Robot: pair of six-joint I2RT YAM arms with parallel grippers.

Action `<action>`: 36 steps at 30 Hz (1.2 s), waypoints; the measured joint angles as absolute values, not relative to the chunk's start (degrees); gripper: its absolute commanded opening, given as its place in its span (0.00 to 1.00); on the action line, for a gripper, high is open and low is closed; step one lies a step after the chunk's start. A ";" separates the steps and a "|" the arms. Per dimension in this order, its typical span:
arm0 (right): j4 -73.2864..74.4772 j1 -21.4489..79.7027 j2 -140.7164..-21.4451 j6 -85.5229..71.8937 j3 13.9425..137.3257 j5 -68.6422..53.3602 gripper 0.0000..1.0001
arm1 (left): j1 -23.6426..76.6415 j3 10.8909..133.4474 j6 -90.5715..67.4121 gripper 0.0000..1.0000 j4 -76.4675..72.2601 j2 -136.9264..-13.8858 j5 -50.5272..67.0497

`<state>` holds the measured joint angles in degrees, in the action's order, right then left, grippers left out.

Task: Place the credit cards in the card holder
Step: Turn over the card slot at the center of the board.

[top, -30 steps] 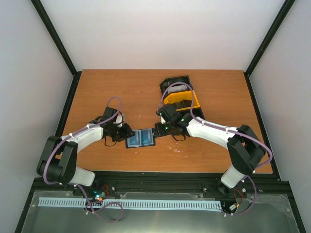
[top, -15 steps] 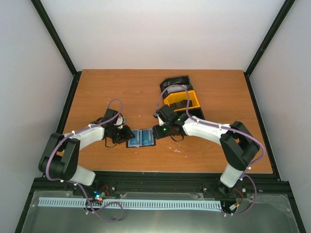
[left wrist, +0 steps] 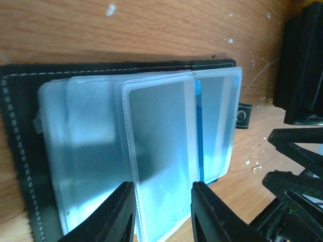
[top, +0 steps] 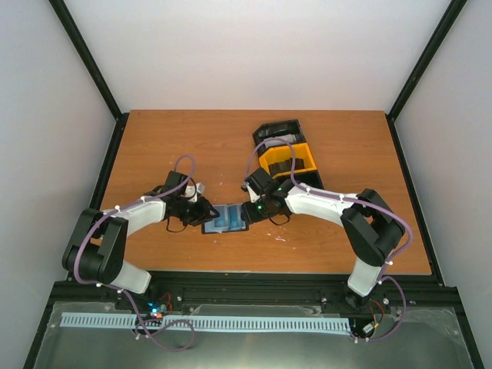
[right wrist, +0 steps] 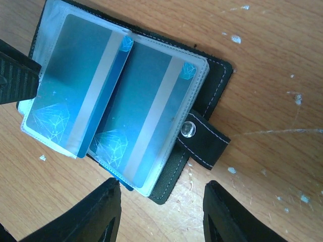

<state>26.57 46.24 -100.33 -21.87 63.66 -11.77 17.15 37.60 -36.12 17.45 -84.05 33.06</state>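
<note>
Top external view: near the front edge of the table [top: 154, 146] we see both arms bent inward to the open card holder [top: 227, 219]. The left gripper [top: 201, 211] sits at its left side, jaws partly apart with the edge of a clear sleeve [left wrist: 156, 151] between them. We cannot tell whether they touch it. The right gripper [top: 250, 209] hangs open at the right side, just by the snap tab [right wrist: 202, 136], holding nothing. Two blue cards [right wrist: 75, 91] lie in sleeves inside the holder. Farther back stands a black-and-yellow tray [top: 286, 157].

Open card holder's [left wrist: 20, 151] clear sleeve [left wrist: 161, 151] lies between the left fingers [left wrist: 113, 214].
</note>
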 measured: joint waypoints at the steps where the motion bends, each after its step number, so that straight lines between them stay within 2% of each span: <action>1: 26.68 46.24 -100.33 -21.89 63.64 -11.75 0.45 | 17.15 37.60 -36.12 0.33 17.04 -84.20 33.80; 10: 27.22 46.19 -100.14 -22.50 62.08 -10.68 0.45 | 17.15 37.12 -36.16 0.37 13.50 -87.18 39.40; 15: 27.14 46.22 -100.12 -22.33 61.98 -10.81 0.36 | 17.15 37.12 -36.21 0.38 12.45 -87.61 40.62; 22: 27.51 47.79 -100.71 -21.39 65.65 -11.84 0.29 | 16.56 37.10 -37.17 0.41 12.32 -88.79 40.71; 29: 26.13 48.47 -107.20 -20.80 70.61 -14.72 0.21 | 15.88 36.82 -38.46 0.41 11.44 -89.34 41.12; 36: 26.02 48.47 -112.49 -21.04 72.95 -16.88 0.07 | 15.73 35.70 -39.81 0.41 9.56 -89.36 42.00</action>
<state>26.02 48.47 -112.49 -21.04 72.95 -16.88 15.73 35.70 -39.81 9.56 -89.36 42.00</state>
